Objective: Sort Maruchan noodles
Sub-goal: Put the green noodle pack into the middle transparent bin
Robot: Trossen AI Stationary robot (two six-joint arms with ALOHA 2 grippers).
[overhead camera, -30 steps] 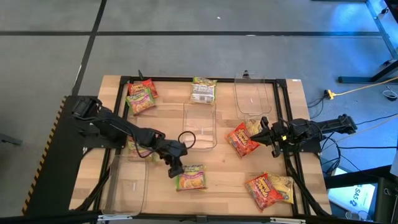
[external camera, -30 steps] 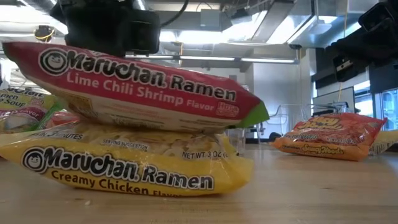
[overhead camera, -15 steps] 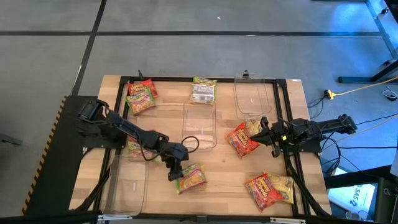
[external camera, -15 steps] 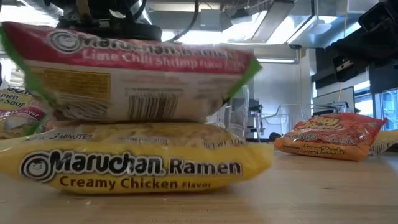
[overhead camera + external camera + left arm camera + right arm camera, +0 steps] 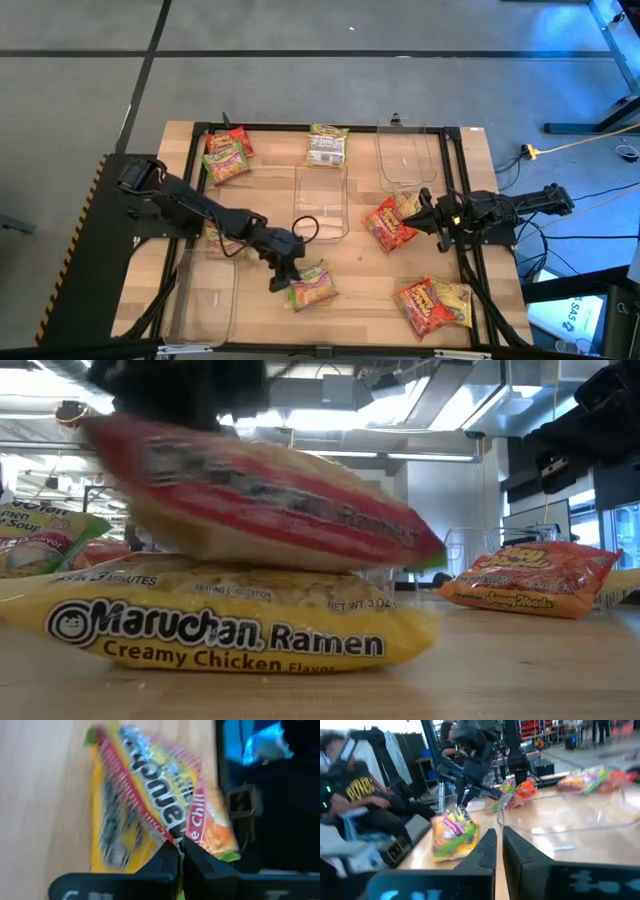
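Left gripper (image 5: 284, 277) pinches the Lime Chili Shrimp packet (image 5: 313, 285) edge, tilted atop the Creamy Chicken packet (image 5: 220, 630). Right gripper (image 5: 420, 209) closed, empty, beside red packet (image 5: 388, 224).

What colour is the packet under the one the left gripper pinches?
Yellow, the Creamy Chicken packet; clearest in the low view.

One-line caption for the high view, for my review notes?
Left gripper shut on a Lime Chili Shrimp packet; right gripper waits beside a clear bin.
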